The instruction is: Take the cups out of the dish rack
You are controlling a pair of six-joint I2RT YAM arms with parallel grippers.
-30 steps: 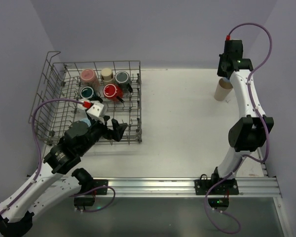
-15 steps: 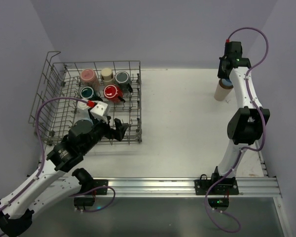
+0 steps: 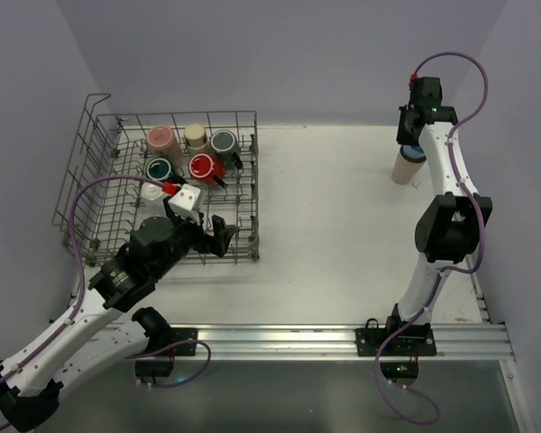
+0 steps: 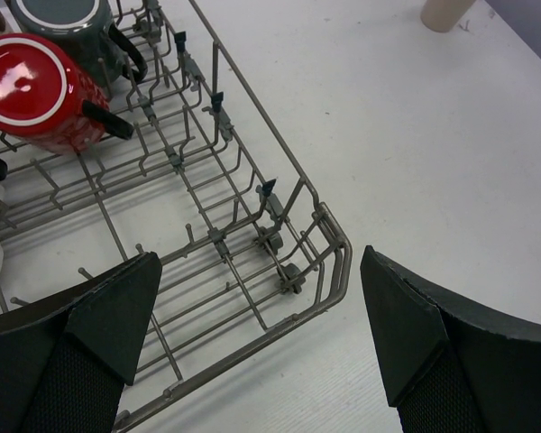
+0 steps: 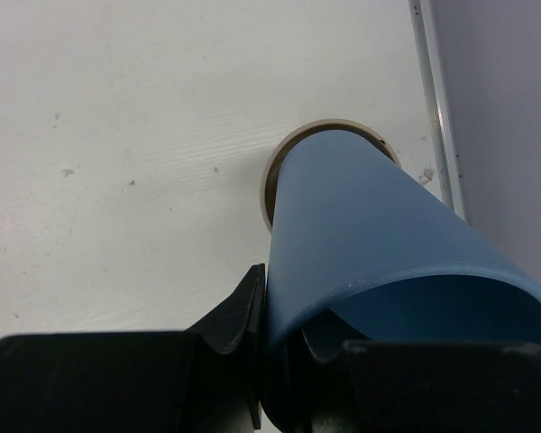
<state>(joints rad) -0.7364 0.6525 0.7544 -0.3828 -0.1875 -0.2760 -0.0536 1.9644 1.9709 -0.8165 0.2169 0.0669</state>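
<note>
The left claw is held wide apart over the near right corner of the rack. The red cup, one of those in the rack, lies beyond that claw and to its left. At the far right, the right claw is clamped on a blue cup, whose long axis is aimed down at the mouth of a cream cup standing on the surface.

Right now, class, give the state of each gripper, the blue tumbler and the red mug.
Left gripper: open, empty, above the grey wire dish rack's corner.
Right gripper: shut on the light blue tapered tumbler.
Light blue tapered tumbler: tilted, base at the beige tumbler's mouth.
Glossy red handled mug: upside down in the dish rack.
</note>
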